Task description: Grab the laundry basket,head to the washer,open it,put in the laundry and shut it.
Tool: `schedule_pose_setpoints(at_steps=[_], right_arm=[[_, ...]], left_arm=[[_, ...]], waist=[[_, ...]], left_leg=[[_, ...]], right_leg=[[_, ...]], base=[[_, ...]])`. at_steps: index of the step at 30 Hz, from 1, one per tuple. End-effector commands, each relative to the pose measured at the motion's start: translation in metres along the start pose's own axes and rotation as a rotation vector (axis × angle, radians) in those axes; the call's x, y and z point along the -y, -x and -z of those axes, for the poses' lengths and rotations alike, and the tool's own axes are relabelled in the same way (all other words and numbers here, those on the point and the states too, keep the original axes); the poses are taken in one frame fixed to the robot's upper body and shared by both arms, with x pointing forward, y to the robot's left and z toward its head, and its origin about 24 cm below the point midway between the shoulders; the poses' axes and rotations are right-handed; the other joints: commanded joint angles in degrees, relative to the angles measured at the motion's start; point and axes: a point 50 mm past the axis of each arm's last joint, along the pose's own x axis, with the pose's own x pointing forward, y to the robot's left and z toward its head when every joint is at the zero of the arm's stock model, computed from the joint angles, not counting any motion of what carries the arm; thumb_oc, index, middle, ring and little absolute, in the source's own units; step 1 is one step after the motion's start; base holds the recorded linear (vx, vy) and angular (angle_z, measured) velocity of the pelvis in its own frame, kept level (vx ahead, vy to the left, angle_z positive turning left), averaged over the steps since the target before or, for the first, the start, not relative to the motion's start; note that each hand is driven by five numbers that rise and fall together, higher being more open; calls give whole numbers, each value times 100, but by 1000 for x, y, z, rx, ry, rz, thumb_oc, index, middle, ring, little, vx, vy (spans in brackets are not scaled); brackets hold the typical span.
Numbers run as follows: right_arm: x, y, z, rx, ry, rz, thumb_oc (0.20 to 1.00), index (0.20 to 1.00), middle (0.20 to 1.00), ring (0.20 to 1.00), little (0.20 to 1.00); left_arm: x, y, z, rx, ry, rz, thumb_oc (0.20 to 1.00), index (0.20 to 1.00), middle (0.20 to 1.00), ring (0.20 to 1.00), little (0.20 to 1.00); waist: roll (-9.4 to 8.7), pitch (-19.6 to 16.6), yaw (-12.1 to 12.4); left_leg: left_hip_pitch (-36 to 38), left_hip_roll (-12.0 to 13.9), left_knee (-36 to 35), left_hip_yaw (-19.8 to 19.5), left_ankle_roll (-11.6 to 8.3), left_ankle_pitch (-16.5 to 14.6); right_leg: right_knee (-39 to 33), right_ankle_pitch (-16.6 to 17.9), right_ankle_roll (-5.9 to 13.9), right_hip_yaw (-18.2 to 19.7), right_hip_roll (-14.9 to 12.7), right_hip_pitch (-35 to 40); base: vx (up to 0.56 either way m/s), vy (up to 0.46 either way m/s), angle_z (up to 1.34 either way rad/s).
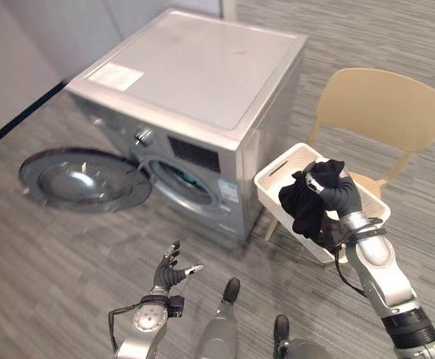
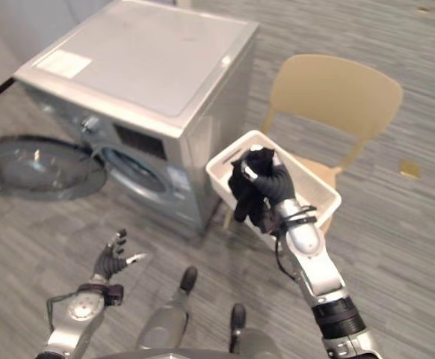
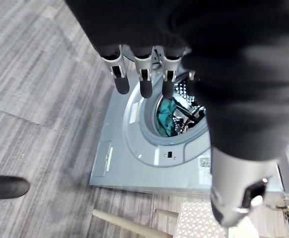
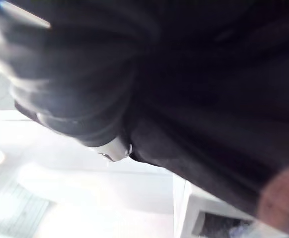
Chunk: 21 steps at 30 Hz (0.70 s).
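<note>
Left eye view | chair point(image 1: 382, 105) under basket point(image 1: 277, 179) | washer point(image 1: 195, 82) beside.

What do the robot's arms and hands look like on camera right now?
Both arms are silver-grey with rounded shells and dark ribbed bands near the wrists. The left hand and right hand wear dark covers; the left hand's silver fingers end in dark tips. A thin black cable loops beside each forearm.

This looks like a test room or lab space set up as a laundry corner. Grey striped carpet flooring point(image 1: 45, 262) runs under a silver front-loading washer point(image 1: 195, 97), its round door point(image 1: 83, 179) swung open, left of the right hand point(image 1: 338, 193). Behind that hand, a tan plastic chair point(image 1: 382, 112) carries a white basket point(image 1: 277, 176).
</note>
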Motion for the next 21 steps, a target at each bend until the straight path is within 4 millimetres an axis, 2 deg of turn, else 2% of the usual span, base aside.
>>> schedule_pose_setpoints(at_steps=[1,4,6,9,11,13,14,16,19,20,21], right_arm=[[-5,-12,-56,312,-69,-26,200,200,200,200,200],[-13,-11,-68,361,-84,-90,200,200,200,200,200],[-23,-14,-73,385,-114,-138,200,200,200,200,200],[-45,-24,-88,461,-169,-210,200,200,200,200,200],[-50,-27,-92,476,-180,-231,200,200,200,200,200],[-66,-34,-102,511,-232,-292,200,200,200,200,200],[-66,-35,-102,512,-231,-292,200,200,200,200,200],[-82,-42,-114,550,-293,-349,200,200,200,200,200],[-89,-46,-118,560,-326,-373,200,200,200,200,200],[-93,-47,-119,551,-353,-391,200,200,200,200,200],[-93,-47,-119,551,-353,-391,200,200,200,200,200]], left_arm=[[-1,-12,-52,248,-69,39,1000,1000,1000,1000,1000],[11,-14,-77,369,-148,101,1000,1000,1000,1000,1000],[21,-17,-91,431,-175,135,1000,1000,1000,1000,1000],[52,-27,-124,560,-223,187,1000,1000,1000,1000,1000],[59,-29,-130,580,-226,203,1000,1000,1000,1000,1000],[82,-36,-148,635,-247,255,1000,1000,1000,1000,1000],[82,-36,-149,636,-247,255,1000,1000,1000,1000,1000],[104,-43,-161,652,-263,303,1000,1000,1000,1000,1000],[116,-50,-167,652,-308,326,1000,1000,1000,1000,1000],[120,-54,-167,646,-347,334,564,564,564,564,564],[120,-54,-167,646,-347,334,200,200,200,200,200]], waist=[[-556,-76,-359],[-685,-158,-593],[-700,-272,-734],[-643,-604,-904],[-647,-650,-933],[-666,-776,-960],[-664,-765,-956],[-700,-837,-972],[-715,-847,-988],[-717,-864,-1014],[-717,-863,-1012]], left_leg=[[-24,-707,341,1003,354,466],[321,-649,916,1259,444,-160],[784,-572,922,1324,424,-472],[1213,-586,228,1385,410,-333],[1340,-609,41,1378,419,-306],[1545,-642,-178,1397,435,-299],[1555,-642,-187,1400,436,-296],[1702,-666,-285,1440,469,-313],[1754,-676,-307,1490,492,-338],[1796,-679,-320,1536,516,-359],[1797,-678,-320,1538,516,-359]], right_leg=[[-983,-248,911,-106,-517,917],[-1040,-129,918,-443,-715,852],[-1064,-106,910,-577,-769,840],[-1170,3,959,-755,-750,904],[-1204,14,974,-765,-747,964],[-1219,31,1004,-776,-764,1049],[-1219,31,1005,-774,-763,1053],[-1197,80,1043,-712,-786,1087],[-1158,100,1074,-670,-804,1066],[-1137,120,1095,-621,-822,1055],[-1137,120,1095,-619,-821,1056]], base=[[-254,-46,109],[-176,-18,94],[-61,55,84],[16,127,49],[39,86,34],[18,130,18],[9,97,2],[-8,104,-4],[-18,83,-9],[-12,72,-9],[-8,66,-9]])
